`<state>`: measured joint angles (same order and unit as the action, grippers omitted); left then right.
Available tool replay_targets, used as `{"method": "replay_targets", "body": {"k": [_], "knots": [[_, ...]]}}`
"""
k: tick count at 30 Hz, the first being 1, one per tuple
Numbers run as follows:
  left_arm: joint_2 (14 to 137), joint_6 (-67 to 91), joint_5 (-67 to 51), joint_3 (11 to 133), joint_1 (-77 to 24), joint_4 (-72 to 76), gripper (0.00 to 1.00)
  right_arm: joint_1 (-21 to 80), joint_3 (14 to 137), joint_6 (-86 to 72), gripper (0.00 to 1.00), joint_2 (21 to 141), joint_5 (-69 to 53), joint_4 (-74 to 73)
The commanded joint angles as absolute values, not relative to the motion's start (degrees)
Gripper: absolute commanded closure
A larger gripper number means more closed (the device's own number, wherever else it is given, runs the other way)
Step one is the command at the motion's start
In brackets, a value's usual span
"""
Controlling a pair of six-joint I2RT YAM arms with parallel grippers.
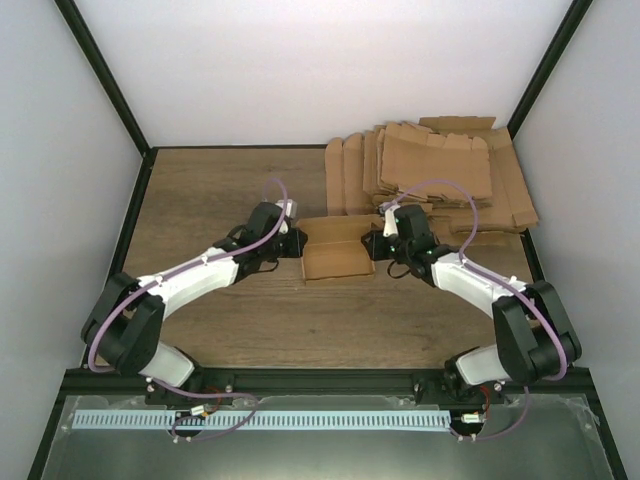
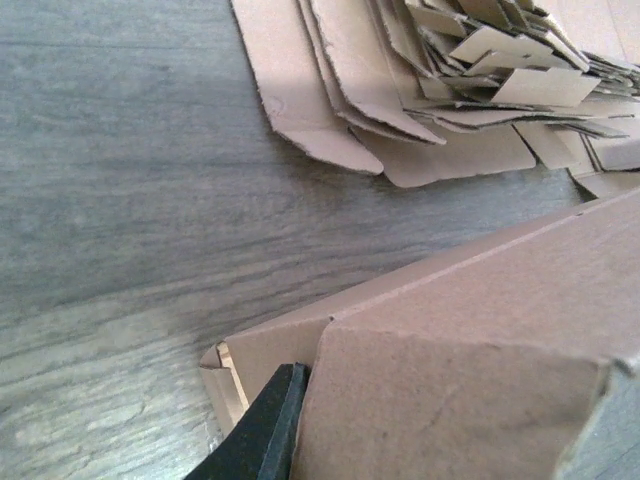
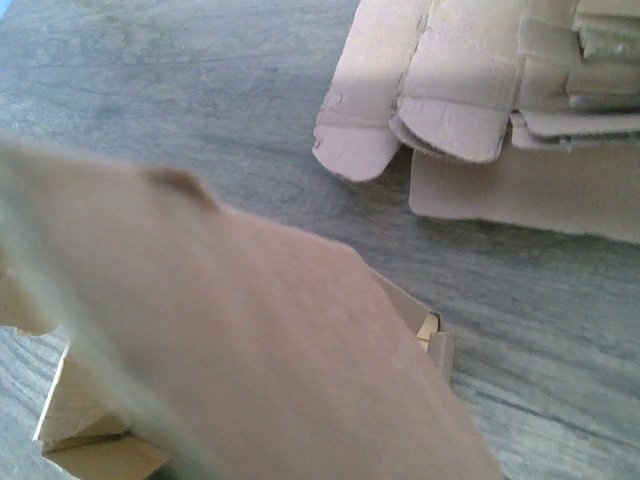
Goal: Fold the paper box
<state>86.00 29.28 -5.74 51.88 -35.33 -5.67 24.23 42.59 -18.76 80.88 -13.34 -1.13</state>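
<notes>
top view, box: the paper box point(image 1: 338, 258) lay on the wooden surface point(image 1: 215, 195), about mid-width. It was partly folded, with the back wall raised and the front panel flat.
top view, left tool: the left tool point(image 1: 297, 244) was at the box's left end, touching it. The gap couldn't be read from up there.
top view, right tool: the right tool point(image 1: 373, 246) was at the box's right end, touching it. That gap couldn't be read either.
top view, pile: the pile of blanks point(image 1: 440, 175) sat far right on the surface, just behind the box and the right arm, fanned out and overlapping.
left wrist, box: the paper box point(image 2: 480, 330) filled the lower right. Its long wall ran up to the right and its end flap was close to the lens.
left wrist, tool: one dark finger point(image 2: 268, 432) lay against the end flap's left edge, and the other was hidden behind the flap. The gap was narrow, closed on that flap.
left wrist, pile: the pile of blanks point(image 2: 400, 90) was top right, apart from the box, with bare surface point(image 2: 120, 200) between them.
right wrist, box: the paper box point(image 3: 260, 350) was right against the lens, blurred, covering the lower left.
right wrist, tool: the fingers were hidden by cardboard, so I couldn't tell wide from narrow.
right wrist, pile: the pile of blanks point(image 3: 480, 110) was top right, rounded flap ends toward the camera, apart from the box.
</notes>
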Motion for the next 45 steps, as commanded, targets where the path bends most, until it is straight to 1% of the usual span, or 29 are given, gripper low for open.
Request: {"method": "replay_targets", "body": {"k": [1,6,15,19,23,24,26,28,33,38,40,41,45], "knots": [[83.6,32.1,-3.8,48.0,-36.6,1.1,0.87,25.6,39.3,-20.2,0.78,78.0,-13.2,1.9],[82.6,33.1,-4.6,43.7,-37.6,3.8,0.87,25.9,35.9,-20.6,0.81,77.0,-13.3,2.8],[83.6,33.5,-4.6,43.5,-39.0,3.9,0.86,26.4,34.5,-20.3,0.82,75.7,-11.6,2.4],[82.9,32.1,-3.1,44.6,-39.0,1.2,0.82,26.4,34.8,-19.5,0.82,74.4,-9.9,1.9],[79.1,31.1,-0.4,43.2,-39.1,-0.6,0.69,26.3,34.6,-18.4,0.82,74.2,-8.1,1.2],[78.0,31.0,0.0,43.0,-39.1,-1.3,0.62,26.4,34.5,-18.2,0.82,74.3,-7.8,1.1],[76.0,30.9,1.3,42.9,-39.1,-3.7,0.52,26.4,34.2,-18.2,0.82,74.6,-7.7,1.3],[73.9,31.4,2.9,42.6,-39.1,-6.2,0.39,26.3,34.0,-18.3,0.82,74.9,-7.7,1.6],[66.1,33.2,3.6,42.3,-39.1,-11.4,0.2,26.4,33.9,-18.2,0.82,75.3,-7.3,1.9],[61.2,34.0,4.9,48.7,-39.0,-19.1,0.01,26.4,33.8,-18.0,0.82,75.8,-7.4,2.1],[61.4,34.4,4.0,51.9,-38.0,-21.2,0.0,26.3,33.7,-18.0,0.82,75.9,-7.7,2.3],[62.0,34.9,1.2,53.4,-36.2,-21.9,0.0,26.4,33.7,-18.0,0.82,75.9,-7.7,2.4],[65.8,39.4,-20.6,56.1,-23.1,-18.4,0.0,26.4,33.6,-18.0,0.82,75.6,-8.0,2.1]]}}
